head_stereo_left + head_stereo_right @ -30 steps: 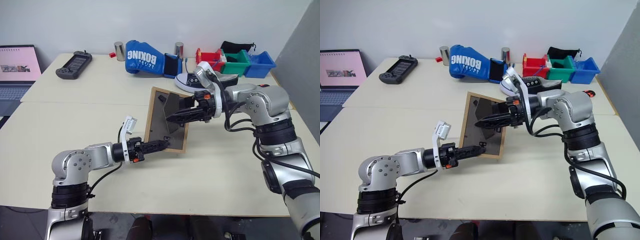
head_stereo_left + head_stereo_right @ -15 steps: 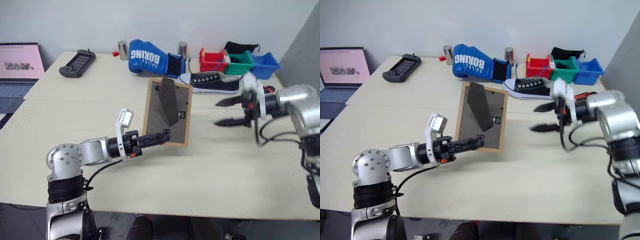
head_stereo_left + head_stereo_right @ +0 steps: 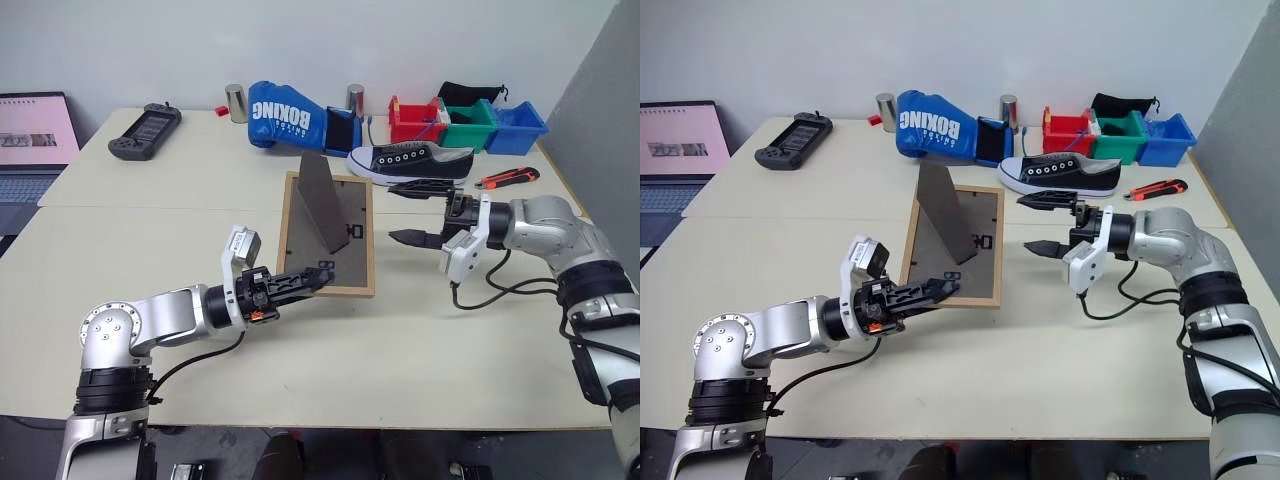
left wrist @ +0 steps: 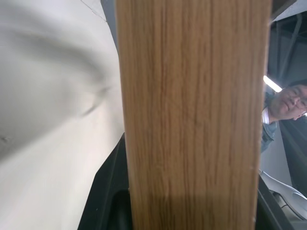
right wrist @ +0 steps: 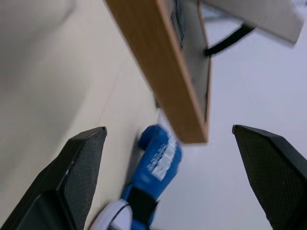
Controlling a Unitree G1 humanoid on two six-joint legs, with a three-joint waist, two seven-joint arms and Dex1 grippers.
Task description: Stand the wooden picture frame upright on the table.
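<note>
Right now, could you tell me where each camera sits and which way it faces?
Left and right eye views: on the head, looking down over the table; both arms show.
Left wrist view: along the left gripper, hard against the wooden picture frame.
Right wrist view: between the open right gripper fingers, toward the frame's edge.
Shared: the frame; blue boxing glove in head and right wrist views.

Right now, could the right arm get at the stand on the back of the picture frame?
Probably yes. The right tool is open and points at the picture frame from beside it, with bare table between them. The stand is folded out on the frame's back, uncovered, while the left tool grips the frame's lower edge.
</note>
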